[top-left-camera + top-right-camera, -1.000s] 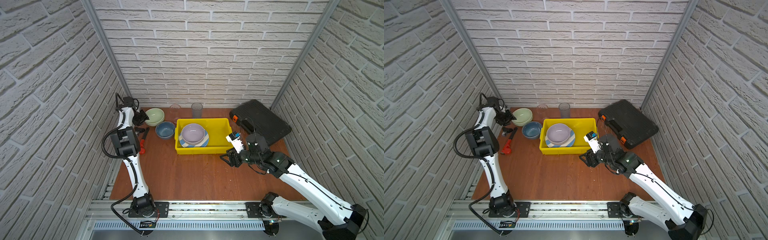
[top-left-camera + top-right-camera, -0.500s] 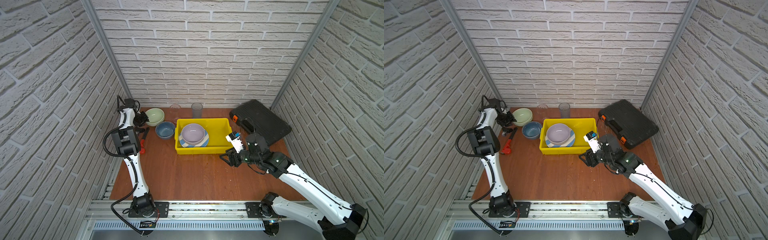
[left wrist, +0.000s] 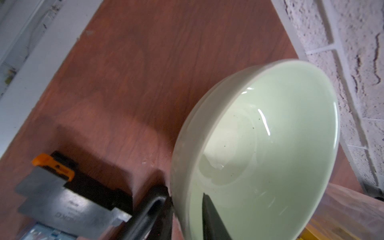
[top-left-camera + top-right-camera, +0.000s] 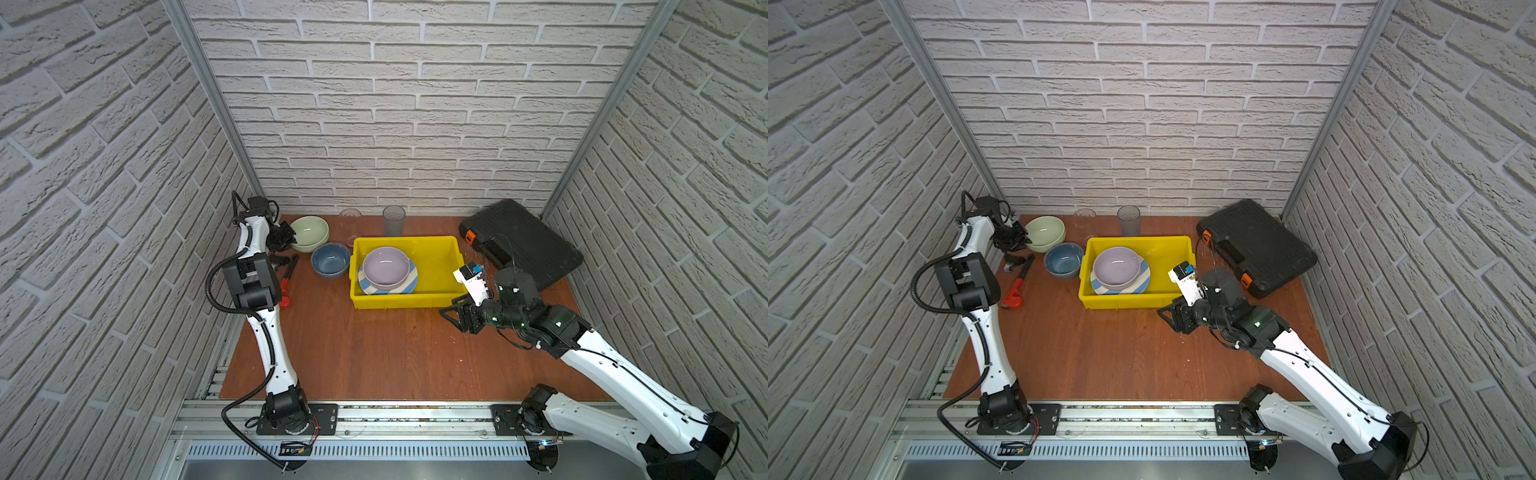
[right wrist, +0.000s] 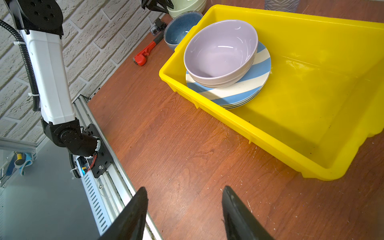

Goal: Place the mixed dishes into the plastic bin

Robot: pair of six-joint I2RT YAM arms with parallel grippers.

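The pale green bowl (image 4: 309, 232) (image 3: 270, 145) stands at the back left of the table. My left gripper (image 4: 291, 237) (image 3: 185, 192) is shut on its near rim, one finger inside and one against the outer wall. Next to it sits the blue bowl (image 4: 330, 259) (image 5: 180, 25). The yellow plastic bin (image 4: 399, 300) (image 5: 311, 124) holds the lavender bowl (image 4: 386, 266) (image 5: 220, 49) on top of the blue-white striped plate (image 4: 409, 282) (image 5: 249, 87). Two clear tumblers (image 4: 393, 220) (image 4: 349, 220) stand behind the bin. My right gripper (image 4: 455, 316) (image 5: 185, 188) hangs open over bare table at the bin's front right corner.
A black case with orange latches (image 4: 523, 245) lies at the back right. A red pipe wrench (image 4: 286, 282) (image 5: 145, 54) lies along the left edge, and a flat metal tool with an orange tip (image 3: 52, 197) lies beside the green bowl. Brick walls close three sides.
My left gripper's fingers have drawn together around the green bowl's rim. The right arm and the dishes have not moved.
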